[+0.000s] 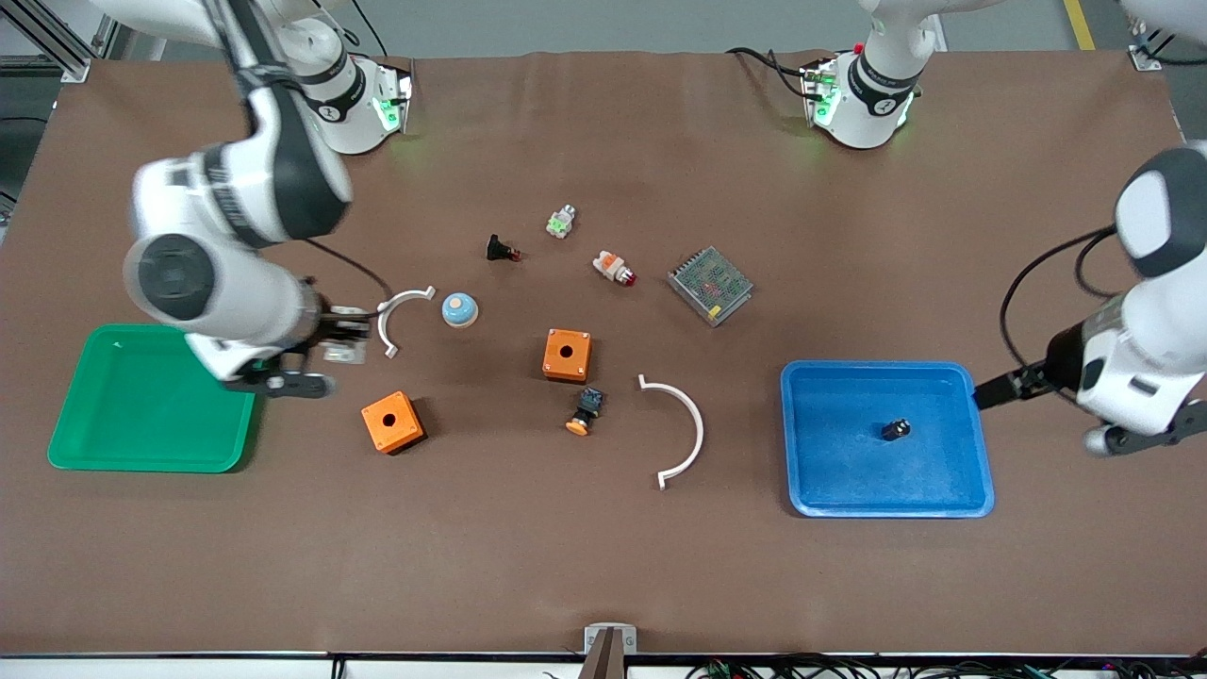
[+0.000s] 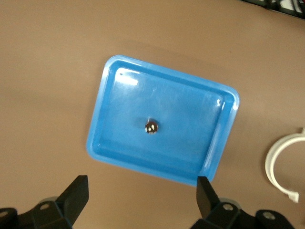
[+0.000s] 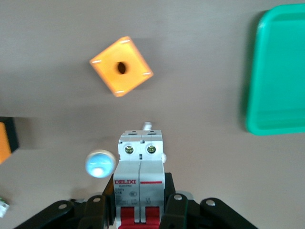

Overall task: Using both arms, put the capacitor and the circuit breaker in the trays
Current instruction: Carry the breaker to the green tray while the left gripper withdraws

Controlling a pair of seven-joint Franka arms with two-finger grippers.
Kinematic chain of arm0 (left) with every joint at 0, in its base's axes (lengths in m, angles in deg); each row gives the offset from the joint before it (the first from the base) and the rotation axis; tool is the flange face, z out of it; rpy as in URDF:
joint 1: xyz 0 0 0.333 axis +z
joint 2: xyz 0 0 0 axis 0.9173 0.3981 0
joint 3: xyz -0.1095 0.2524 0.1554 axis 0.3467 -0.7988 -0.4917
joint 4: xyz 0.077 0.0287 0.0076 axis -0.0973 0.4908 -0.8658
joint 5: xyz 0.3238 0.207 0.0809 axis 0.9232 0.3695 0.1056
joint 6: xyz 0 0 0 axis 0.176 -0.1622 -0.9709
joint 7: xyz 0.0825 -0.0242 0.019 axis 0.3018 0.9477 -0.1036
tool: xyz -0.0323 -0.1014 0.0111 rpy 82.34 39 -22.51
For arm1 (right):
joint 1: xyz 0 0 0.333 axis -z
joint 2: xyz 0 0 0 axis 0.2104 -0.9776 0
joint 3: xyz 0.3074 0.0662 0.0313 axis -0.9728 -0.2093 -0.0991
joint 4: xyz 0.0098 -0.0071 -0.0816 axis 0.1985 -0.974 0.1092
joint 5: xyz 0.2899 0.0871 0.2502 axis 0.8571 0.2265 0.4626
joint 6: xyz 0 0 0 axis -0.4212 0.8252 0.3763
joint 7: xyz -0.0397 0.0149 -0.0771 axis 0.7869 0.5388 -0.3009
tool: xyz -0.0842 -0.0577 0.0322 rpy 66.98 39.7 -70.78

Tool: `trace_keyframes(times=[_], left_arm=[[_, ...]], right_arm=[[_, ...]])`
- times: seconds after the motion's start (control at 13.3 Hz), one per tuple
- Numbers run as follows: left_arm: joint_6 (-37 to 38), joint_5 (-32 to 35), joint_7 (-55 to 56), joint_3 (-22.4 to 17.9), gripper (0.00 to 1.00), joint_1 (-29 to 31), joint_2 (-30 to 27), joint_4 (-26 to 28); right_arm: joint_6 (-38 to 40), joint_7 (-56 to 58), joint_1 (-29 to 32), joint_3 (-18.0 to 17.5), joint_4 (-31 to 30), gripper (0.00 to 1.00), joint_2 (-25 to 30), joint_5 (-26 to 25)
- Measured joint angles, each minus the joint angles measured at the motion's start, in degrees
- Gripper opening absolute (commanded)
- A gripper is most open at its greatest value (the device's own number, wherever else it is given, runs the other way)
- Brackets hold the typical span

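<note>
1. Right gripper (image 3: 140, 210), fingers clamped on the circuit breaker (image 3: 140, 179), up beside the green tray (image 1: 141, 401) at the right arm's edge of the tabletop (image 1: 603, 566). Risk: early release, landing short.
2. Capacitor (image 1: 896, 430) down in the blue tray (image 1: 981, 443).
3. Left gripper (image 2: 143, 195), fingers spread wide, empty. Risk: cable snag.

From high up across the brown-covered table (image 1: 603, 566) we look down at both arms' bases along the top edge. Our left wrist camera looks straight down from well above on the shallow blue plastic tray (image 2: 217, 143), which the front view also shows (image 1: 976, 443) toward the left arm's end. Our right wrist camera sits lower, looking down past its gripper; it shares the orange cube box with a round hole (image 3: 121, 66) (image 1: 392, 422) and the green plastic tray (image 3: 276, 71) (image 1: 141, 443) with the front view.
</note>
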Motion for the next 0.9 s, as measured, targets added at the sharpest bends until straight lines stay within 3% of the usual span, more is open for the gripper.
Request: trace_keyframes(times=[0.45,0.9], left_arm=[[12.2,0.0,-7.0,0.3,1.00,-0.2,-11.1,-0.5],[16.9,0.0,-11.2,-5.8,1.00,-5.1,-18.2,1.6]], right_arm=[[-0.2,18.8,17.4,0.2,0.8,0.21,-1.5,-2.6],[-16.1,28.8,28.7,0.2,0.4,0.21,-10.2,-3.1]])
